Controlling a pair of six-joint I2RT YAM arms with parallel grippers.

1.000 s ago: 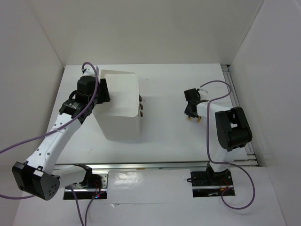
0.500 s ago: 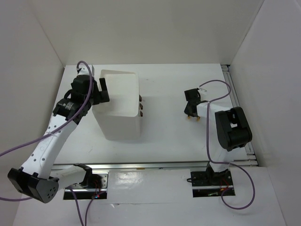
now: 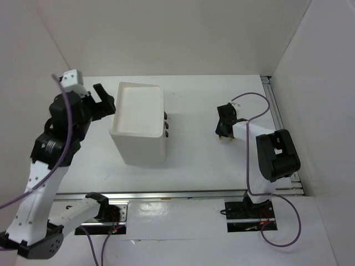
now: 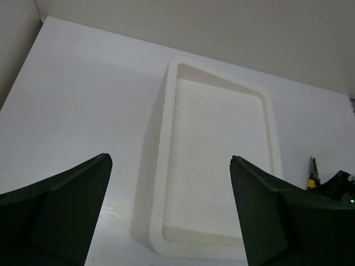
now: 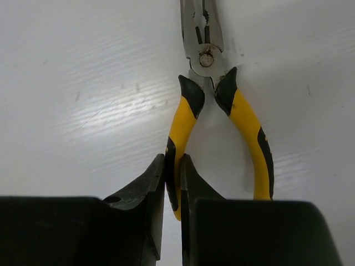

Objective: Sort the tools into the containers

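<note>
The tall white box [image 3: 138, 130] stands left of centre, its open top bin [image 4: 219, 166] showing nothing inside and dark drawer handles [image 3: 165, 124] on its right side. My left gripper [image 3: 105, 100] is open and empty, raised beside the box's left rim; in the left wrist view [image 4: 169, 160] it looks down on the bin. My right gripper [image 3: 224, 132] is low on the table and shut on one handle of the yellow-handled pliers [image 5: 244, 122], which lie flat, jaws pointing away. The pliers also show in the left wrist view [image 4: 312, 176]. Other tools are out of view.
White walls enclose the table on the left, back and right. A metal rail [image 3: 285, 133] runs along the table's right edge. The right arm's purple cable [image 3: 258, 100] loops above the right gripper.
My left arm has pulled back to the left and risen, away from the box's left rim. The right gripper has stayed on the pliers.
</note>
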